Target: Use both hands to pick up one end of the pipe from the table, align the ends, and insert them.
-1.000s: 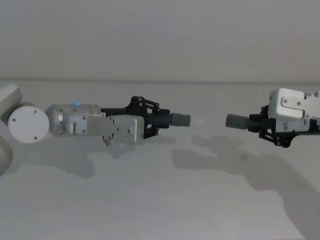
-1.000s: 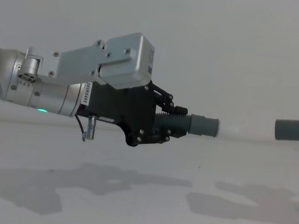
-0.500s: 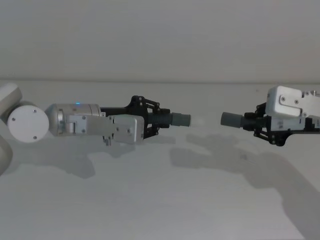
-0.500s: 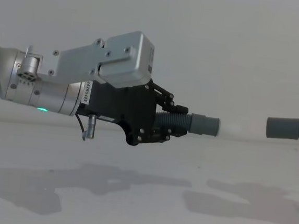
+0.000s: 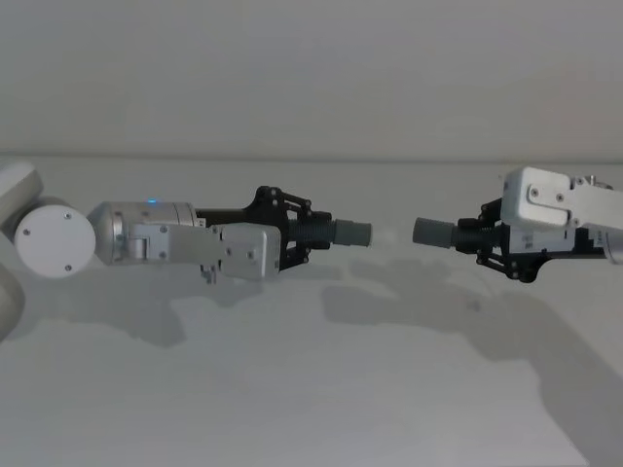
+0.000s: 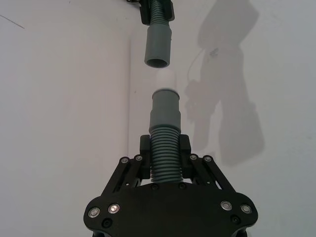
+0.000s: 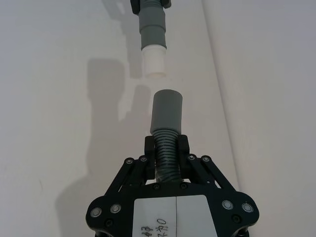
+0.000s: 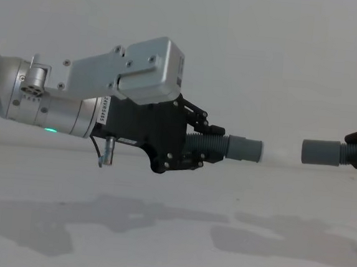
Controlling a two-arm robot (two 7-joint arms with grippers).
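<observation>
- the left gripper (image 5: pixel 310 236) is held above the table (image 5: pixel 292 389), reaching in from the left, its black fingers (image 6: pixel 143 146) clamped on the ribbed part of the pipe (image 6: pixel 165 158) just behind its cuff.
- that left cuff (image 8: pixel 244 149) is smooth grey with a narrower white tip (image 6: pixel 165 80) sticking out of it, and it points toward the robot's right.
- the left wrist (image 8: pixel 49 110) is a thick silver cylinder with a small green light on its underside in the chest view.
- the right gripper (image 5: pixel 484 236) comes in from the right, also off the table, its fingers (image 7: pixel 183 146) closed on the ribbed hose right behind the other cuff.
- the right cuff (image 5: pixel 432 233) is plain grey, with an open mouth that faces the white tip, as the left wrist view shows (image 6: pixel 158 45).
- the two ends point at each other, near but apart, with a clear gap between the white tip and the plain cuff; in the right wrist view the tip (image 7: pixel 153 60) lies almost on the same line as the plain cuff (image 7: pixel 167 111), a little to one side.
- in the chest view both cuffs hang at about the same height, the plain one (image 8: pixel 320 152) to the right of the tipped one.
- there is no hose between the two held ends, only the open gap.
- shadows of both arms fall on the table (image 8: pixel 169 245) under them.
</observation>
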